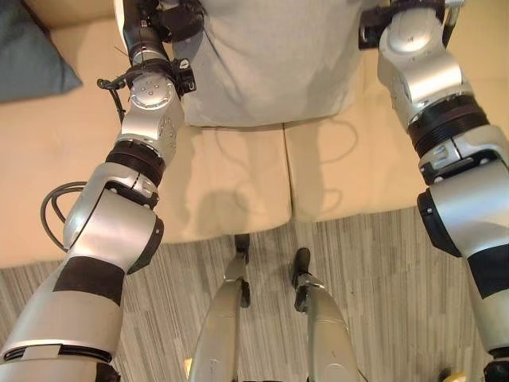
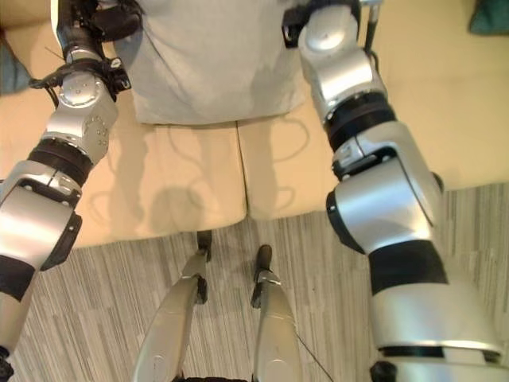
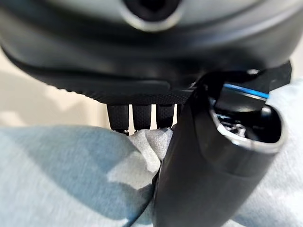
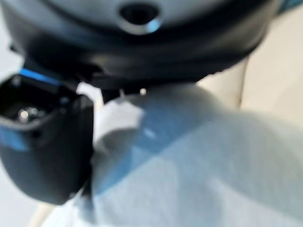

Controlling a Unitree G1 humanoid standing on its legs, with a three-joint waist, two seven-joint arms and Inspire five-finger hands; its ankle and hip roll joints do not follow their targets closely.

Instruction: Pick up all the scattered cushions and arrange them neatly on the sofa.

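Observation:
A large light grey cushion lies over the back part of the beige sofa's seat, held at its two far corners. My left hand grips the left corner. In the left wrist view its thumb lies on top of the fabric, with the fingers curled behind the edge. My right hand holds the right corner. Its thumb presses the cloth, and its fingers are hidden behind the cushion.
A dark teal cushion rests on the sofa at the far left. Another teal cushion peeks in at the far right. A seam splits the seat into two pads. Striped grey carpet runs along the sofa's front edge.

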